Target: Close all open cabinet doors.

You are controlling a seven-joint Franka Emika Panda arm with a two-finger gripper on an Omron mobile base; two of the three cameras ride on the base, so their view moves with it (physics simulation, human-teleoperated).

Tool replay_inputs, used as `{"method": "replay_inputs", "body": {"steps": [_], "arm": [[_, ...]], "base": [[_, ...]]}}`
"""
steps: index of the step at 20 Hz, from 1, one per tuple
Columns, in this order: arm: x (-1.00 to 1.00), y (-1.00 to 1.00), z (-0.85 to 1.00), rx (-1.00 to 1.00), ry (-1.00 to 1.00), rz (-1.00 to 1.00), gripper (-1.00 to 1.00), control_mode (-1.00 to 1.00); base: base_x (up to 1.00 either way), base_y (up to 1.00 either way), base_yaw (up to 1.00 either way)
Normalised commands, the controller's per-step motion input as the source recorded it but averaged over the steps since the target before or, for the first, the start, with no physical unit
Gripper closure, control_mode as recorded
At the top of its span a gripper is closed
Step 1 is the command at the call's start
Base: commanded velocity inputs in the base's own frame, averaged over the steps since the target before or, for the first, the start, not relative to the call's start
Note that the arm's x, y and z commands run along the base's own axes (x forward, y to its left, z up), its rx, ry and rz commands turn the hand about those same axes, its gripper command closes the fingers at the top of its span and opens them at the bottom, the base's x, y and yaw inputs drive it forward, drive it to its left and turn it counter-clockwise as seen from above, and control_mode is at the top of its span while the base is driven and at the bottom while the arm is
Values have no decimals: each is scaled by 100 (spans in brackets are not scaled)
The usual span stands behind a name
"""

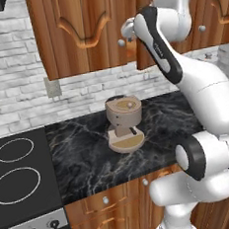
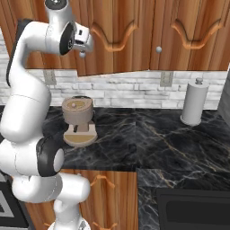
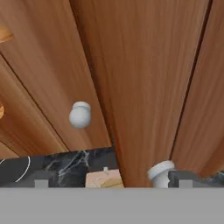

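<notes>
My gripper (image 3: 111, 180) stood spread wide, holding nothing, close against the cabinet doors (image 3: 144, 87) above the black marble counter (image 1: 90, 153), a round silver knob (image 3: 80, 115) just beside it.

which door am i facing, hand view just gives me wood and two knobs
observer: the claw is raised in front of the cabinet door above the coffee machine. That door's bottom edge sits out of line with its neighbours, so it looks slightly ajar.
operator: claw gripping a knob or free
observer: free, jaws open, with a round knob just below it.
operator: anything else on the counter
observer: a paper towel roll stands upright far to the right, near the wall.
</notes>
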Motion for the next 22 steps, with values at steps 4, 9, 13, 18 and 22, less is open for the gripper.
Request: {"method": "replay_inputs", "body": {"steps": [4,9,13,18,22], "arm": [[100,68,-76,5,-15,-3,-100,-100],[37,2,-4,2,2,-2,-100,-100],[100,-2,0,7,16,0,-100,-100],[100,0,-13,6,21,0,-100,-100],[90,0,-53,2,8,0,-100,-100]], "base": [[0,0,0],[0,0,0],[0,0,0],[0,0,0],[0,0,0]]}}
